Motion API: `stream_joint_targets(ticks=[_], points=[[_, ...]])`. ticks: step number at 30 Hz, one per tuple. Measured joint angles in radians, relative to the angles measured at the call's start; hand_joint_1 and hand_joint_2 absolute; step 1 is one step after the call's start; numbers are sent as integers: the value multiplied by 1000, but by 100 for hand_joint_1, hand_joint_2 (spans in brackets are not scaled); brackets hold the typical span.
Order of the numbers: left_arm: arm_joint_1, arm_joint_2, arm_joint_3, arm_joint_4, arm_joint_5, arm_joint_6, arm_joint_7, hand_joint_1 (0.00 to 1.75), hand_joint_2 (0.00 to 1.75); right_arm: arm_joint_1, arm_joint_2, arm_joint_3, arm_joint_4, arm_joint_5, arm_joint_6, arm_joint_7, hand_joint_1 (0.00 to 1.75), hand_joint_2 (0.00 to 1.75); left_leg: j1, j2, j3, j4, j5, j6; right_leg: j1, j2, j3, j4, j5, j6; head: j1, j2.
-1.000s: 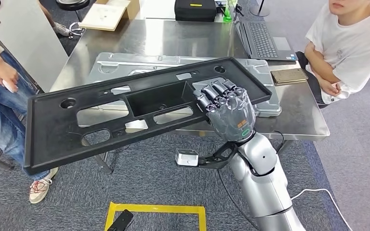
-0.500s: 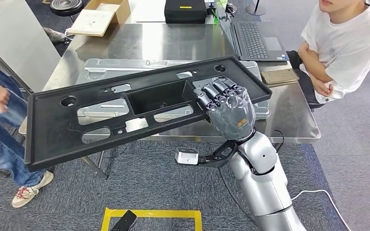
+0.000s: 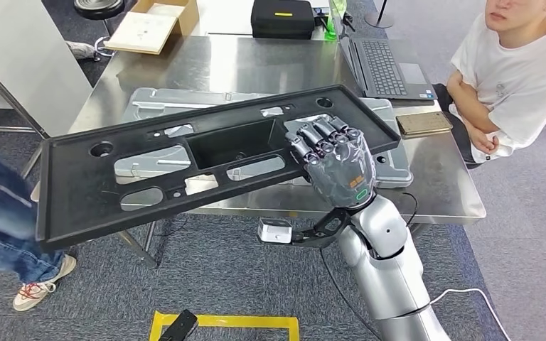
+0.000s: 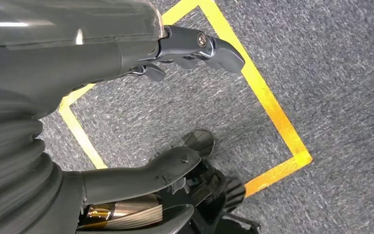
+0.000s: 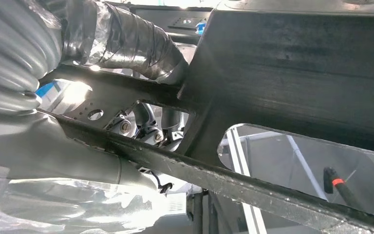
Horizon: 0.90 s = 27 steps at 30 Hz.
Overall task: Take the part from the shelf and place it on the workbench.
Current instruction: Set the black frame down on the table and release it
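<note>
A long black plastic part point(image 3: 149, 177) with several cutouts hangs tilted in front of the steel workbench point(image 3: 242, 60), its left end lower and out over the carpet. My right hand point(image 3: 335, 165) grips its right portion, fingers curled over the near edge into a cutout. In the right wrist view the part's dark underside point(image 5: 297, 73) crosses the picture, with my hand point(image 5: 53, 141) wrapped around a rib. A grey part of like shape point(image 3: 185, 99) lies flat on the workbench behind it. My left hand point(image 4: 102, 53) hangs over the carpet, fingers apart, holding nothing.
A black case point(image 3: 282, 18) sits on a white table behind the workbench; a laptop, a cardboard box point(image 3: 153, 25) and a brown flat object point(image 3: 424, 123) sit on the workbench. One person point(image 3: 519, 71) sits at its right end, another point(image 3: 0, 220) stands at left. Yellow tape point(image 3: 224, 323) marks the floor.
The view has shifted a little against the workbench. The person at left has moved further toward the left edge. My right hand still holds the black part the same way.
</note>
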Motion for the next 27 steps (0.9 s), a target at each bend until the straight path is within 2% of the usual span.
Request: stream_joint_targets(ticks=[1, 2, 3, 6, 8, 9, 11, 12, 13, 14, 15, 16, 17, 18, 20, 22, 23, 24, 27], points=[[0, 0, 0, 0, 0, 0, 0, 0, 175, -1, 0, 0, 0, 0, 0, 0, 175, 175, -1, 0, 8, 0, -6, -4, 2, -1, 26, -62, 33, -2, 0, 0], [-2, 0, -1, 0, 0, 0, 0, 0, 175, -4, 0, 0, 0, 0, 0, 0, 175, 175, -2, -1, 13, 2, -13, -9, 4, -3, 51, -118, 53, -6, 0, 0], [-2, 0, -1, 0, 0, -1, 0, 0, 175, -6, 0, 0, 0, 0, 0, 0, 175, 175, -3, -1, 17, 1, -19, -15, 8, -5, 67, -152, 60, -11, 0, 0], [-4, -1, -4, 0, 0, -1, -1, 0, 175, -9, 1, 0, 0, 2, 0, 0, 175, 175, -2, 4, 24, -3, -32, -33, 14, -7, 83, -175, 48, -28, -1, 0], [-4, -1, -5, 0, 1, -1, -2, 0, 175, -10, 2, 0, 0, 4, 0, 1, 175, 175, -1, 6, 16, 32, -52, -42, 12, -5, 99, -185, 41, -41, -1, 0], [-4, 0, -5, 0, 1, -1, -3, 0, 175, -10, 2, 0, 0, 5, 0, 1, 175, 175, 0, 6, -8, 79, -69, -45, 11, -5, 108, -188, 36, -48, -2, 0], [-2, 0, -5, 0, 1, -1, -3, 0, 175, -11, 3, 0, 2, 6, 0, 2, 175, 175, 1, 5, -86, 210, -108, -48, 15, -6, 123, -187, 21, -57, -2, 0], [0, 0, -5, 0, 1, -1, -3, 0, 175, -10, 3, 0, 3, 6, 0, 2, 175, 175, 1, 5, -123, 259, -113, -50, 17, -5, 131, -186, 13, -59, -2, 0], [3, 0, -5, 0, 1, -1, -3, 0, 175, -9, 3, 0, 5, 6, 0, 2, 175, 175, 1, 5, -144, 275, -98, -51, 17, -4, 141, -185, 3, -59, -2, 0], [5, 0, -5, 0, 1, -1, -3, 0, 175, -8, 3, 0, 6, 7, 0, 2, 175, 175, 1, 5, -148, 254, -64, -50, 17, -2, 153, -183, -7, -57, -2, 0], [5, 0, -5, 0, 1, -1, -3, 0, 175, -7, 3, 0, 6, 7, 0, 2, 175, 175, 1, 6, -134, 200, -17, -49, 17, -1, 168, -181, -19, -55, -2, 0], [5, 0, -5, 0, 1, -1, -3, 0, 175, -7, 3, 0, 7, 7, 0, 2, 175, 175, 1, 6, -113, 141, 21, -47, 17, 0, 181, -181, -30, -52, -2, 0], [5, 0, -5, 0, 2, -1, -3, 0, 175, -8, 3, 0, 7, 7, 0, 2, 175, 175, -1, 5, -89, 86, 43, -44, 18, 1, 191, -180, -41, -46, -2, 0], [4, 0, -5, 0, 2, -1, -3, 0, 175, -9, 3, 0, 7, 7, 0, 2, 175, 175, -3, 5, -72, 52, 49, -39, 19, 1, 198, -181, -49, -41, -2, 0], [3, 1, -5, 0, 2, -1, -4, 0, 175, -10, 3, 0, 7, 7, 0, 3, 175, 175, -7, 3, -56, 26, 34, -26, 21, 2, 205, -181, -53, -29, -2, 0], [3, 2, -5, 0, 2, -1, -5, 0, 175, -10, 3, 0, 7, 8, 0, 3, 175, 175, -6, -1, -45, 16, 28, -13, 19, 1, 202, -166, -52, -20, -2, 0], [3, 2, -5, 0, 2, -1, -5, 0, 175, -12, 3, 0, 7, 9, 0, 3, 175, 175, -5, -2, -36, 12, 25, -7, 18, 0, 189, -140, -56, -16, -2, 0], [2, 2, -5, 0, 2, 0, -5, 0, 175, -13, 3, 0, 7, 10, 0, 5, 175, 175, -3, -3, -27, 9, 22, -3, 16, 0, 163, -96, -67, -11, -2, 0], [1, 2, -5, 0, 9, 10, -2, 0, 175, -13, 2, 0, 11, 14, 0, 17, 175, 175, -5, -3, -8, 7, 6, 5, 12, 0, 41, 62, -119, -2, -1, 0]])
